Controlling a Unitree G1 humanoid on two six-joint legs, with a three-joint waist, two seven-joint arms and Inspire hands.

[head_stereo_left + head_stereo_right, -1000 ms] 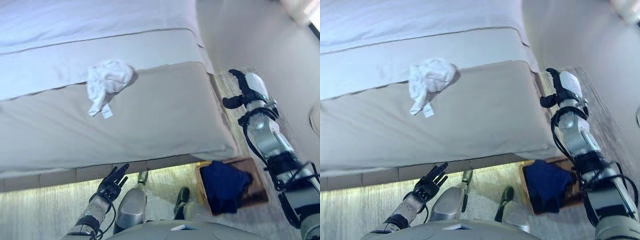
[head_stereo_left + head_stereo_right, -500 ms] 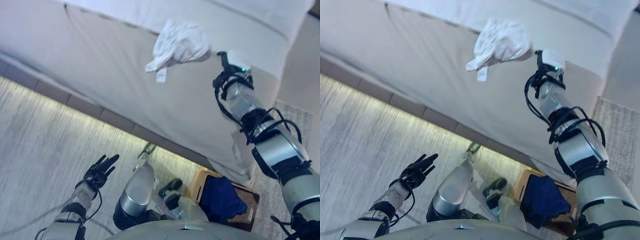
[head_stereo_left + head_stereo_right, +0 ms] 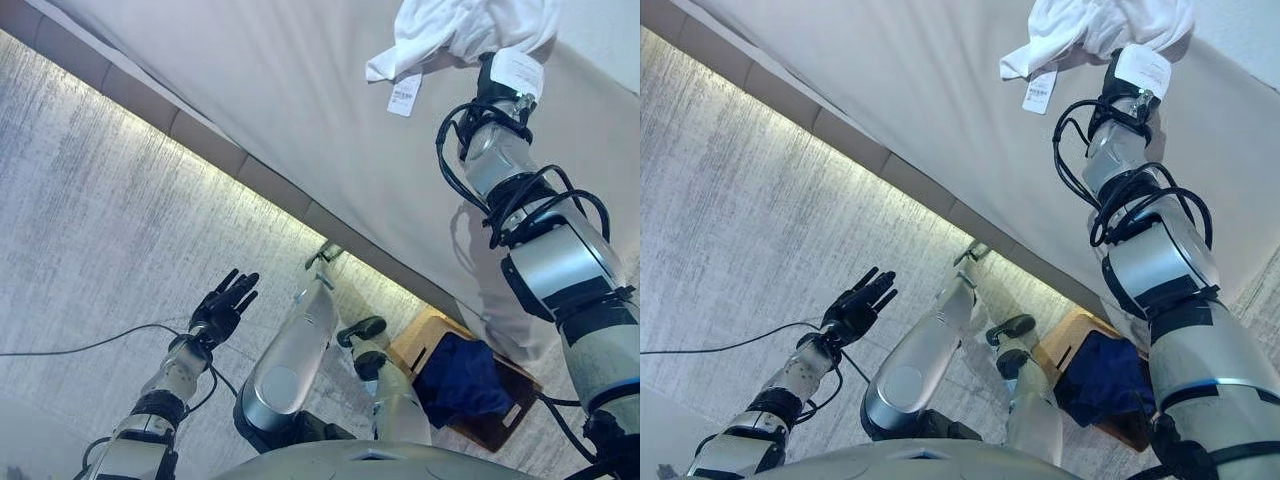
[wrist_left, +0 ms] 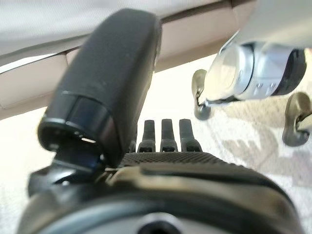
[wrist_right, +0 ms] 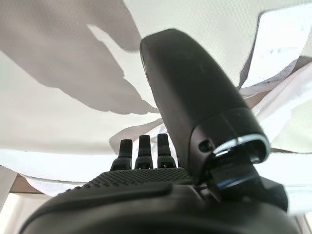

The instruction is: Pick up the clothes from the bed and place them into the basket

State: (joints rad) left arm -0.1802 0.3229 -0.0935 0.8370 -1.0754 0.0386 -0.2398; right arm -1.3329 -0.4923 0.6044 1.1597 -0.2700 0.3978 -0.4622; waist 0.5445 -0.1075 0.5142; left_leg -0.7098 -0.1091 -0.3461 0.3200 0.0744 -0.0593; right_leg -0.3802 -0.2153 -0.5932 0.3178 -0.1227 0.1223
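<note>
Right hand [image 3: 500, 75] sits fingers-straight right at the crumpled white garment [image 3: 460, 25] on the bed [image 3: 300, 90] (soft, light, floppy, so grab the bunched middle), left hand [image 3: 225, 305] idle and splayed.

The right hand [image 3: 497, 75] reaches under the white garment [image 3: 470, 25], which covers its fingers in both eye views; it is not gripping. The garment's far part runs off the frame edge. The basket [image 3: 492, 427] below that arm shows only partly, a dark blue cloth [image 3: 457, 378] covering its inside.
</note>
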